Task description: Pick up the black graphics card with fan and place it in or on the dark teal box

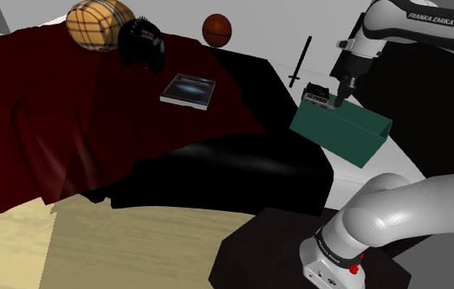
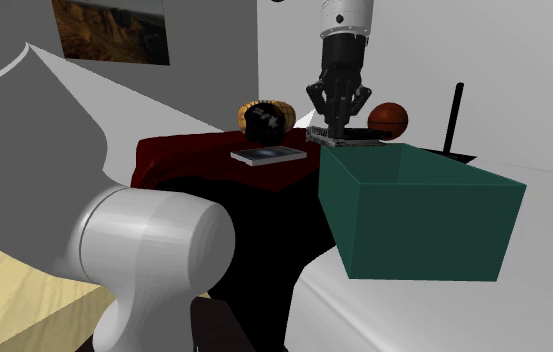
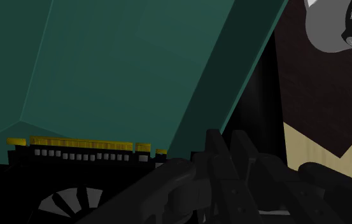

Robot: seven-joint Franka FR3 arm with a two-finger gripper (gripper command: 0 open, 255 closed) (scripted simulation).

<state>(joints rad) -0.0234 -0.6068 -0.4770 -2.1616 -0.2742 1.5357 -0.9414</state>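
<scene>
The black graphics card [image 1: 315,97] hangs over the far end of the dark teal box [image 1: 344,138], level with its rim. My gripper [image 1: 341,98] comes straight down and is shut on the card's edge. In the second exterior view the gripper [image 2: 336,128] holds the card [image 2: 352,138] flat just above the box [image 2: 419,215] at its back rim. In the wrist view the card [image 3: 72,167] shows its gold connector strip and part of its fan, with the box's inside wall [image 3: 136,63] right behind it and the fingers [image 3: 216,156] clasped on it.
The box sits on a white surface beside a black table half covered by a dark red cloth [image 1: 69,123]. On the table lie a book [image 1: 190,89], a black helmet-like object [image 1: 141,41], a plaid ball [image 1: 98,23] and an orange ball [image 1: 217,29]. A black stick [image 1: 300,61] stands behind the box.
</scene>
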